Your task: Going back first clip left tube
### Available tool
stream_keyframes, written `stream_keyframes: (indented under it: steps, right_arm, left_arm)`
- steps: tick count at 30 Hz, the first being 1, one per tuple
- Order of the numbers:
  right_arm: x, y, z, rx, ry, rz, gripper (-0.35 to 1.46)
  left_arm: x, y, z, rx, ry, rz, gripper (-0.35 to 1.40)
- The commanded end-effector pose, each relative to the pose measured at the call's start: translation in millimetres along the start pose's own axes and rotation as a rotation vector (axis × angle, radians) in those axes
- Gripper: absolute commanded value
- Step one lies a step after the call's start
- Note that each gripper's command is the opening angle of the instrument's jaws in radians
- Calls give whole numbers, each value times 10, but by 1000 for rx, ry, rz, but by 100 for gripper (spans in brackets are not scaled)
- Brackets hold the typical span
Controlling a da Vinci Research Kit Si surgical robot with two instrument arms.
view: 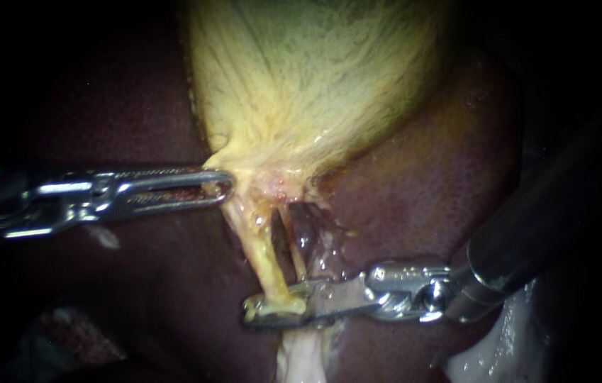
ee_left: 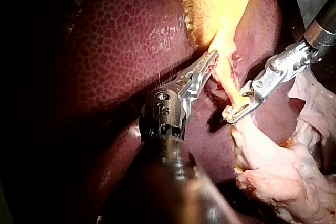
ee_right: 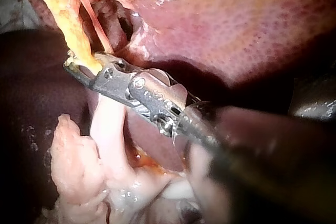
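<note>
The left tube, a yellow cord, runs steeply across the endoscope view from the narrow neck of the gallbladder down and a little to the right, its long axis close to upright. Its lower end sits inside the tool of the right instrument, whose shaft enters from the right. That tool stands narrow, one jaw above the cord and one below, with a pale yellow-green clip across the cord between them.

A thinner strand lies just beside the tube on its right, with a dark slit between the two. The left instrument reaches in level from the left, and its tool is closed on the edge of the gallbladder at the neck, right where the tube begins.

The dark red liver lies behind and on both sides. Pale fatty tissue hangs below the right instrument. In the right wrist view the tube comes down into the tool's tip at a slant, with the pale tissue under the jaws.
</note>
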Motion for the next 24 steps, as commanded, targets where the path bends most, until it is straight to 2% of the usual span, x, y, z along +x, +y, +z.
stream_keyframes:
  steps: [1, 8, 11, 14, 20, 24]
  right_arm:
    - [0, 0, 0, 0, 1, 0, -35]
    - [1, 0, 0, 0, 1, 1, -35]
    - [4, 0, 0, 5, 28, 7, 10]
    - [8, 1, 0, 3, 63, -22, 41]
    - [12, 5, 4, -48, 99, -172, 58]
    - [18, 9, -4, -125, 112, -274, 60]
  left_arm:
    - [0, 0, -1, 1, 0, 0, -35]
    - [0, 0, -1, 1, 1, 0, -35]
    - [0, 0, -2, 1, 1, -5, -35]
    - [0, 0, -3, 1, 1, -5, -35]
    - [1, -1, -6, -1, 0, -5, -35]
    - [1, -3, -8, -2, 0, -5, -35]
